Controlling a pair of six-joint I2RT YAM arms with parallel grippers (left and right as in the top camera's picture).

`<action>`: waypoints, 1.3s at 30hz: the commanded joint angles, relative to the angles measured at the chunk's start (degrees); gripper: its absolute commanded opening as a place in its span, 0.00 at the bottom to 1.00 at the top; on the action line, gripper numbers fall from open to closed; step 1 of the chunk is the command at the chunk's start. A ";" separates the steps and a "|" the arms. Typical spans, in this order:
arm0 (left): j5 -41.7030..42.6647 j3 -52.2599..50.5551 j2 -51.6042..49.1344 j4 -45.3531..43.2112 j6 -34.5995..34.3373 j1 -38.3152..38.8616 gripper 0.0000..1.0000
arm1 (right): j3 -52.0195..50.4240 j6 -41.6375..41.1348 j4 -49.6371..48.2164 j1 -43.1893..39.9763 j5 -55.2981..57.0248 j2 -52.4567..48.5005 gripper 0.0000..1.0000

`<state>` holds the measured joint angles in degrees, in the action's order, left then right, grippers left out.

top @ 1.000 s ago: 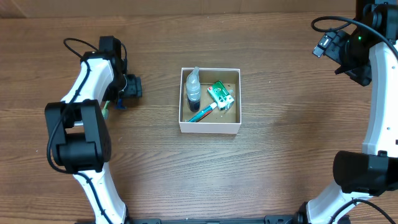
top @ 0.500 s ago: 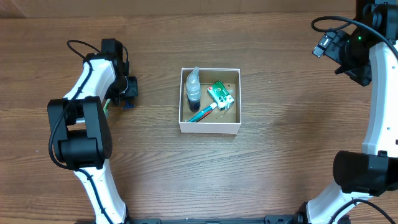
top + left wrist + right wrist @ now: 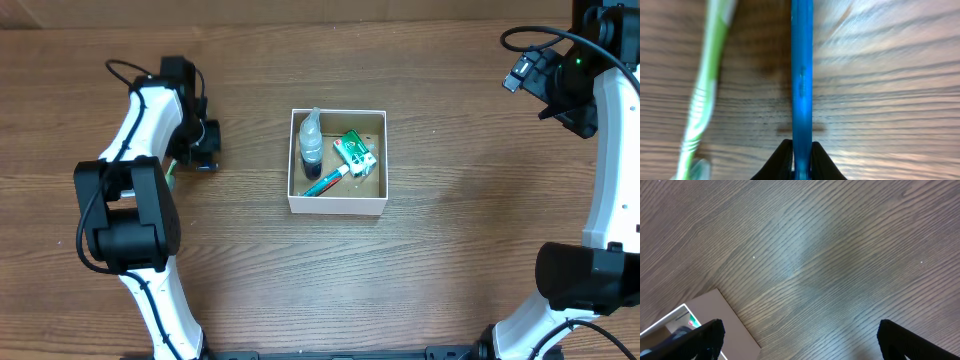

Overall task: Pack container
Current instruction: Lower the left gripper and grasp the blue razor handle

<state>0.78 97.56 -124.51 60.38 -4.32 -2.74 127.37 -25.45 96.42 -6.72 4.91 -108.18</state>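
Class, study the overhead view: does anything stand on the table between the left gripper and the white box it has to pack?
Nothing visible does. Only wooden table shows between the left gripper, shut on a blue handle, and the container. The green toothbrush lies on the gripper's other side, away from the container.

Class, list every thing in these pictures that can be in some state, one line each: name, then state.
container: upright, open-topped, partly filled with a bottle, a green packet and a teal item.
left pincer: shut on blue toothbrush.
right pincer: open, empty.
blue toothbrush: clamped by its handle.
green toothbrush: lying loose on the table, beside the blue one.
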 commanded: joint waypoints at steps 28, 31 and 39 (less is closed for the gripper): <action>0.72 -3.80 2.64 -10.36 -6.71 1.22 0.39 | 0.17 -0.07 -0.31 -0.11 0.13 0.02 1.00; 0.72 -6.10 2.64 -11.85 -6.71 1.22 0.39 | 0.17 -0.07 -0.31 -0.11 0.15 0.02 1.00; 0.70 -10.14 2.64 -14.27 -7.19 1.22 0.38 | 0.17 -0.07 -0.31 -0.11 0.15 0.02 1.00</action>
<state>1.10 89.21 -123.52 46.87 -10.50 -1.85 127.37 -25.45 96.42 -6.72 4.89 -108.18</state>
